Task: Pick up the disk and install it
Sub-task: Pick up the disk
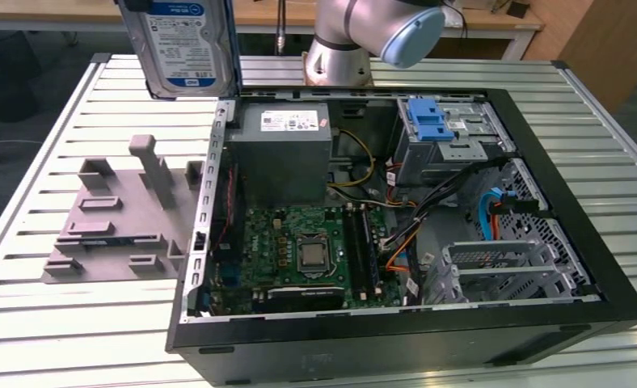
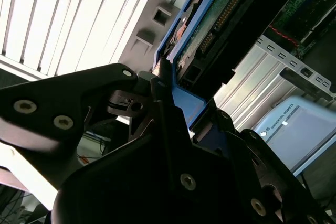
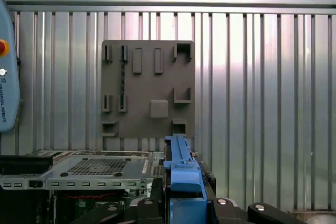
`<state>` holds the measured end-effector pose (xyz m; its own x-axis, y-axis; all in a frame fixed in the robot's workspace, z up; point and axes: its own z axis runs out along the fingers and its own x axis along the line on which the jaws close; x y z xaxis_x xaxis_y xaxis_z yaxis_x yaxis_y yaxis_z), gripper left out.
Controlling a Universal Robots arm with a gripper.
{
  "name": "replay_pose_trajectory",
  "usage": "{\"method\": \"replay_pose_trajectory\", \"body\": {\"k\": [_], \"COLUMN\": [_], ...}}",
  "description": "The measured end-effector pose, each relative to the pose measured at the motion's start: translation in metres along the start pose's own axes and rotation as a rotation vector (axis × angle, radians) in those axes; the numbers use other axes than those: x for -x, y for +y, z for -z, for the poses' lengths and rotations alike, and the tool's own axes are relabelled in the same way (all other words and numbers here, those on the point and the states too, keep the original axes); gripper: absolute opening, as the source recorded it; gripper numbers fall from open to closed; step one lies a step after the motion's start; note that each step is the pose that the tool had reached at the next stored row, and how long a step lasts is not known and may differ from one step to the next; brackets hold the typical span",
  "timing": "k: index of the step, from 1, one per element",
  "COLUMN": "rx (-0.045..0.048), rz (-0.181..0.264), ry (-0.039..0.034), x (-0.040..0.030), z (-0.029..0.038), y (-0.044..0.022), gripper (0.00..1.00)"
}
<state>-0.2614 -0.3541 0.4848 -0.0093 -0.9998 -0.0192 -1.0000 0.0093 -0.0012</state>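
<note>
Right now the fingers [image 2: 167, 114] are clamping the disk [image 1: 179, 44], holding it upright beside the open computer case [image 1: 405, 343].

My gripper [image 2: 184, 103] clamps the flat rectangular grey metal disk [image 1: 179, 44] at its blue plastic rail [image 3: 184, 174]; it hangs upright in the air at eleven o'clock in the exterior view; its blue-and-white label faces out.
</note>
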Motion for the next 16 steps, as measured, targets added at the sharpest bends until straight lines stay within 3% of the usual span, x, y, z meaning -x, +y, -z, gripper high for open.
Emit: {"method": "replay_pose_trajectory", "body": {"k": [9, 10, 16], "rx": [0.0001, 0.0001, 0.0], "rz": [0.0, 0.0, 0.0], "ry": [0.0001, 0.0, 0.0], "x": [-0.0038, -0.0088, -0.0088], "z": [0.0001, 0.0001, 0.0001], "y": [-0.014, -0.025, -0.0287], "gripper": [0.36, 0.36, 0.36]}}
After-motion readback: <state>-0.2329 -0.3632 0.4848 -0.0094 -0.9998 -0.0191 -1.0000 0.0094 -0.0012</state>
